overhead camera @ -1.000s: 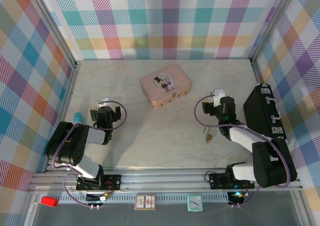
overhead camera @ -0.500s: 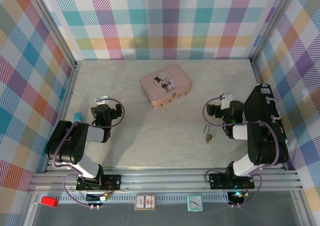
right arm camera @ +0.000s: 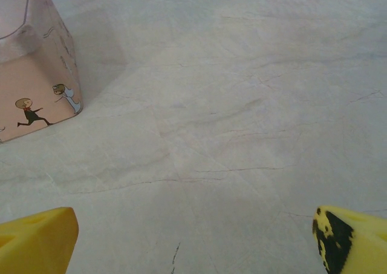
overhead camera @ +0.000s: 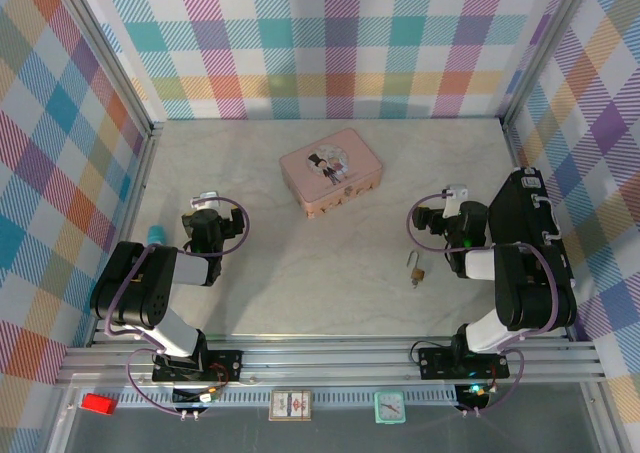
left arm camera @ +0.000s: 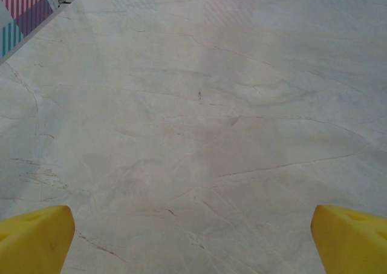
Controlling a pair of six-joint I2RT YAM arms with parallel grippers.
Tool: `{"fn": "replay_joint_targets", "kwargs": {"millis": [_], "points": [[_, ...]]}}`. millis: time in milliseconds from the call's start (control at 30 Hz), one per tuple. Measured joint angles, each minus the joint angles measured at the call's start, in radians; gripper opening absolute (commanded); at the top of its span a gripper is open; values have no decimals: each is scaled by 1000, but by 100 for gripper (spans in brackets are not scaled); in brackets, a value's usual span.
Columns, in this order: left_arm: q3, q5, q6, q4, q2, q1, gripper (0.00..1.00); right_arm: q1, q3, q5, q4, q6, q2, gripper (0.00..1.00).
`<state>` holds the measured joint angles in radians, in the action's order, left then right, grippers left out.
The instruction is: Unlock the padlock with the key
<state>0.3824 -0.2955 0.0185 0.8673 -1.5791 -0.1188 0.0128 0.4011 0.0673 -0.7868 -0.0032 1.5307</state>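
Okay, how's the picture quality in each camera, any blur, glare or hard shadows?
Top external: even light, no glare, the padlock tiny but distinct. Left wrist: the table crisp, the left fingers slightly soft. Right wrist: the pink tin throws a soft shadow on the table; the right fingers soft too.

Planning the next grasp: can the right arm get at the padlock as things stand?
Probably yes. The padlock lies on bare table close beside the right gripper, nothing between them, and the jaws stand open. The pink tin sits well clear.

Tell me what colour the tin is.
Pink tin, cartoon picture on the lid; best in the top view.
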Motion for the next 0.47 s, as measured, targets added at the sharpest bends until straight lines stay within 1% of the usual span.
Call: {"fn": "replay_joint_targets", "kwargs": {"millis": [467], "points": [[0,0,0,0,0,0,100,0,6,-3,2,0,0,99]]}}
